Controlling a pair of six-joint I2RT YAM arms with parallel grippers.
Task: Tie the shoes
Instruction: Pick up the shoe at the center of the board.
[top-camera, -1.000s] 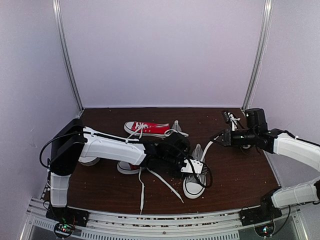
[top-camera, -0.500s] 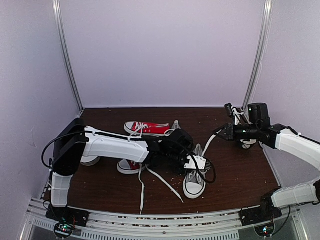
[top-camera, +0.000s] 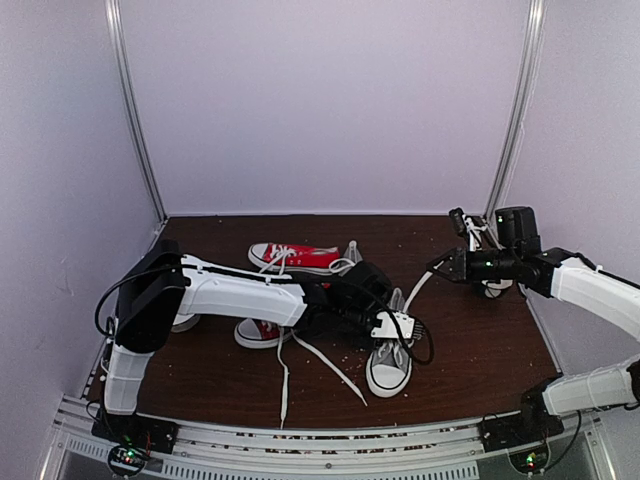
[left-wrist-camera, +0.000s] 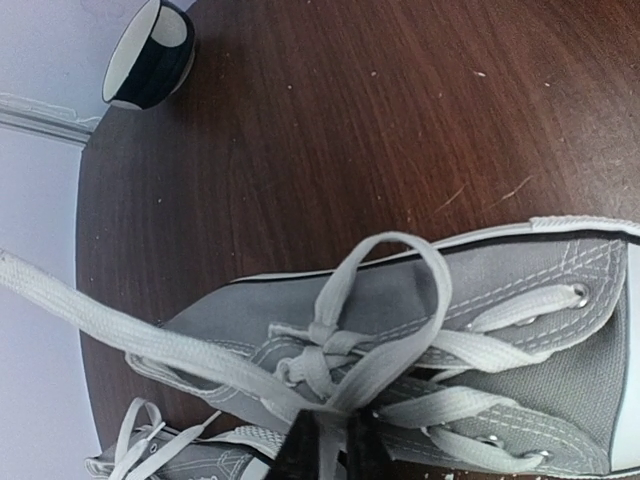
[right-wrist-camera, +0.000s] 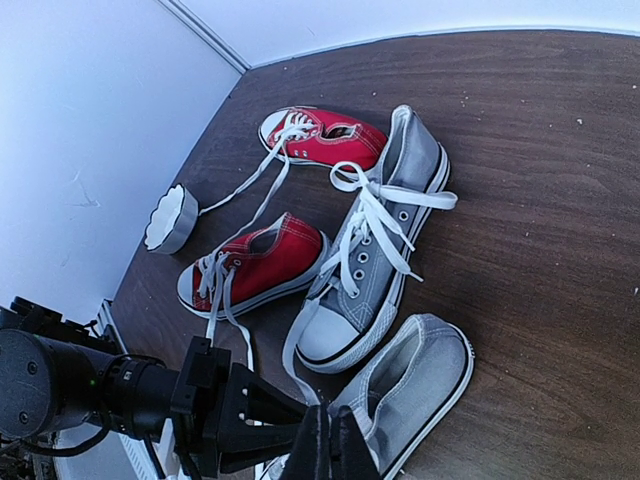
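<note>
1. The grey sneaker lies on the dark tabletop, right of centre, with its toe toward the near edge. A red sneaker lies behind it, to the left.
2. The left gripper is closed on the laces over the tongue, at the foot of a slack lace loop.
3. The right gripper is closed on a white lace strand and holds it away from the shoe.
4. If the right arm pulls too hard, I think the light sneaker can slide or tip. The loop can also be drawn out through the left gripper.
5. The loop is flat and soft, so it may collapse or twist when the strand goes around it.
6. The laces of the neighbouring sneaker lie just beside, and a careless pass could catch them.
</note>
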